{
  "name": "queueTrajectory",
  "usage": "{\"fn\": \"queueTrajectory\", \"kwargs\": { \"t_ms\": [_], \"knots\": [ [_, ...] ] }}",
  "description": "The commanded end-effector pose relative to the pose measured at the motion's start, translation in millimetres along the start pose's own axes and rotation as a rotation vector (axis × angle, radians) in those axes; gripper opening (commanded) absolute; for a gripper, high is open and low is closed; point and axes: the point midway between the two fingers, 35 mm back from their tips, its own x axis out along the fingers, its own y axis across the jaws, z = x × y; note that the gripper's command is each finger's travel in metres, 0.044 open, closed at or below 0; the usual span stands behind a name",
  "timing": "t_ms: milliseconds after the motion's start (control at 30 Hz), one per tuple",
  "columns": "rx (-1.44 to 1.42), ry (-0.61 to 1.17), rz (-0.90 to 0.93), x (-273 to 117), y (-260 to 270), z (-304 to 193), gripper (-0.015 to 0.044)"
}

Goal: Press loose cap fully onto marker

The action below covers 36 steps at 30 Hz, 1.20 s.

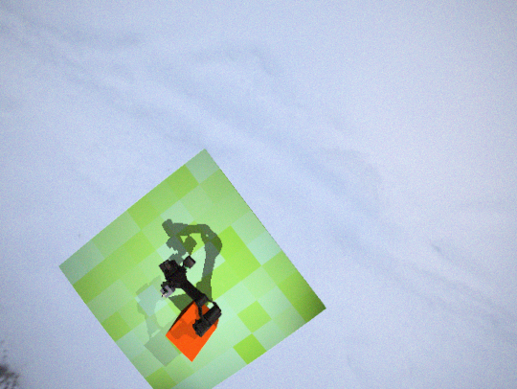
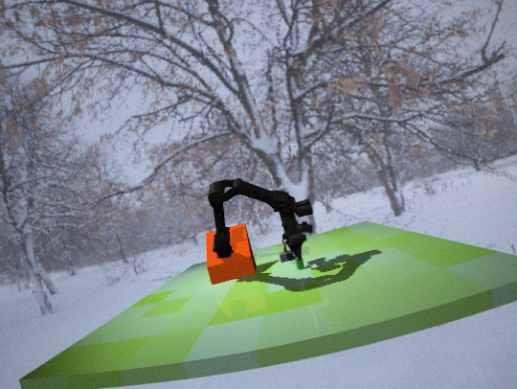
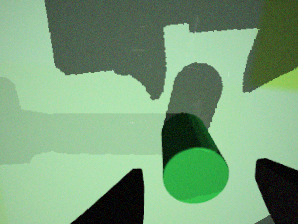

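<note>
Gripper (image 1: pixel 168 266) (image 2: pixel 299 256) (image 3: pixel 200 173) fingertips over green cap (image 2: pixel 300 263) (image 3: pixel 196 175), marker indistinct.

Snow lies under the bare-branched trees (image 2: pixel 302 120), a few rusty leaves clinging; the green-checked table (image 1: pixel 249 268) (image 2: pixel 383 287) (image 3: pixel 100 95) carries dark shadows.

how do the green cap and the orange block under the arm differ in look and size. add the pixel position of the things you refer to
The green cap (image 2: pixel 300 263) (image 3: pixel 196 175) is a round cylinder, while the orange block (image 1: pixel 191 342) (image 2: pixel 231 273) has flat faces and corners. The cap is far smaller than the block. The cap has the gripper (image 2: pixel 299 259) (image 3: pixel 200 173) right at it; the block has the arm's base on it. Both are one plain colour.
</note>
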Motion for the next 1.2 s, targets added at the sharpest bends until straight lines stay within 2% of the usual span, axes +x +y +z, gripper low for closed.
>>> {"fn": "queueTrajectory", "kwargs": {
  "t_ms": [0,667,733,1167],
  "knots": [
    [-0.011,0.002,0.005,6.2,2.8,-0.3,0.0245],
    [-0.017,0.001,0.000,34.9,1.6,-0.8,0.0245],
    [-0.017,0.001,0.000,34.9,1.6,-0.8,0.0192],
    [-0.017,0.001,0.000,34.9,1.6,-0.8,0.0106]
  ]
}}
